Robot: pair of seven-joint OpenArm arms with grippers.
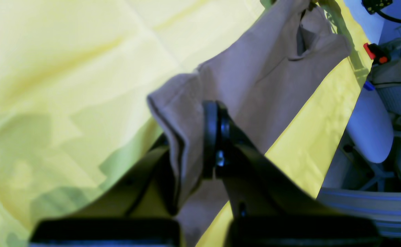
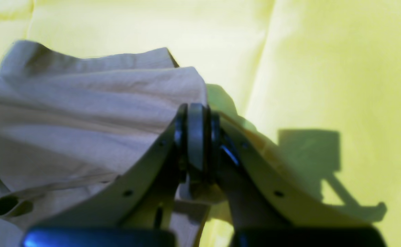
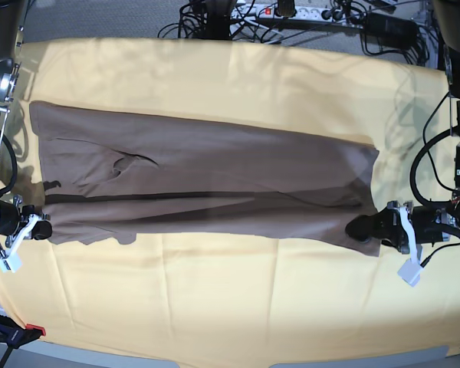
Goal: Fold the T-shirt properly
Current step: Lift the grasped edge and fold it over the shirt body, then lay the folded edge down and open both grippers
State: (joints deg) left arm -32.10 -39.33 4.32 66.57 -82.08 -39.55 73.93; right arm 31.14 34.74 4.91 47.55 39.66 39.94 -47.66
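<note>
One T-shirt [image 3: 207, 184] lies in the base view, stretched long across the yellow cloth [image 3: 230, 307] that covers the surface. Two end effectors are at its two ends: the left end effector [image 3: 362, 228] at the right end of this view and the right end effector [image 3: 43, 228] at the left end. One orange clamp [image 3: 32, 331] sits at the lower left edge, and cables [image 3: 291, 19] lie behind the surface.

One brown fabric edge shows in the left wrist view, where the left end effector [image 1: 200, 144] is clenched on the T-shirt [image 1: 255, 79]. Only this view shows a white rounded object [image 1: 372, 130] beyond the cloth.

One fold of the T-shirt [image 2: 83, 113] is in the right wrist view, where the right end effector [image 2: 195, 137] is clenched on it. Its shadow [image 2: 310, 154] falls on the cloth.

No readable writing appears in any view.
</note>
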